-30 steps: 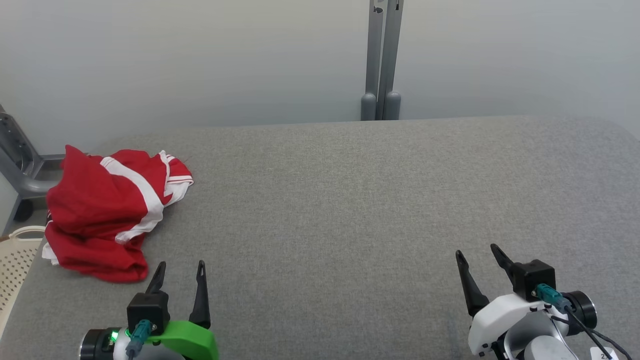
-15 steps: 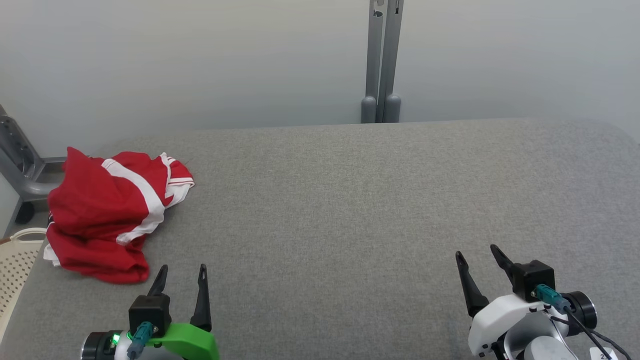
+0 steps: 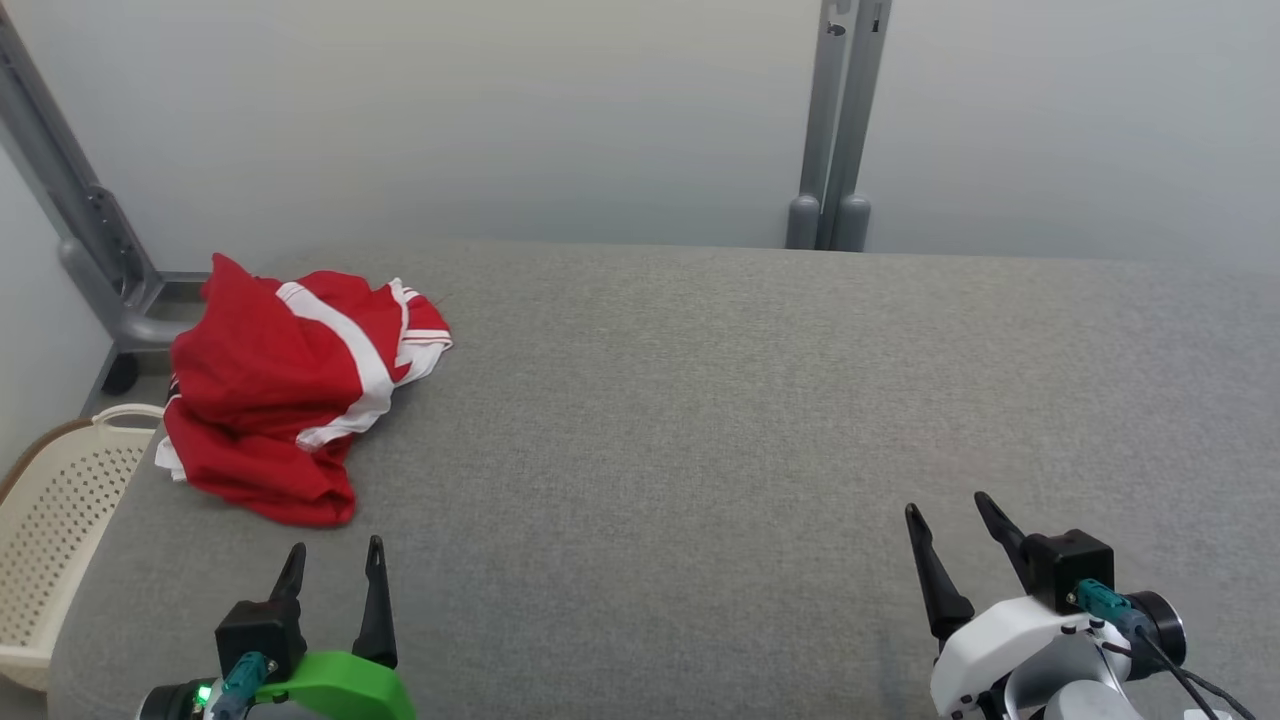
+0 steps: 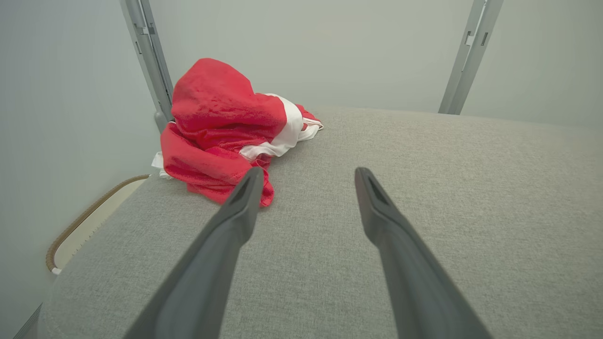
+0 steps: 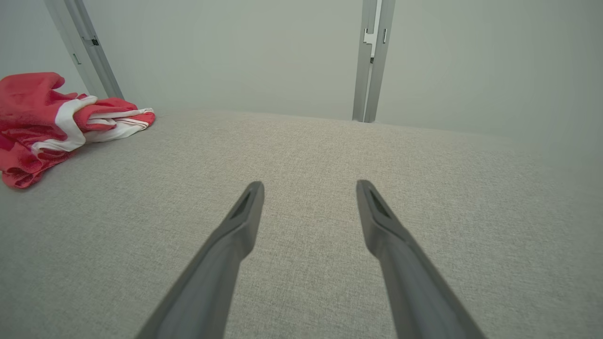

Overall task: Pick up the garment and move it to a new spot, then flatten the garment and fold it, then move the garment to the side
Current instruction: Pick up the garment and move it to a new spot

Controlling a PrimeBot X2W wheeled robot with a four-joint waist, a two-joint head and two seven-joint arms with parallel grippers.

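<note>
A crumpled red garment (image 3: 280,385) with white stripes lies in a heap at the far left of the grey table (image 3: 700,400). My left gripper (image 3: 335,550) stands open just short of the heap's near edge, nothing between its fingers. From the left wrist, the garment (image 4: 221,127) sits ahead and to the left of the left gripper (image 4: 308,172). Near the front right of the table my right gripper (image 3: 945,505) is open and empty. From the right wrist, the garment (image 5: 52,122) lies far off to the left of the right gripper (image 5: 308,183).
A cream perforated basket (image 3: 50,530) stands below the table's left edge. Grey metal posts rise behind the table at the back left (image 3: 90,240) and back middle (image 3: 835,120), against a pale wall. The table's wide middle and right are bare grey cloth.
The head camera has swung left, so the whole scene has shifted right and more of the basket shows. The garment looks unmoved on the table, and both open grippers have moved slightly.
</note>
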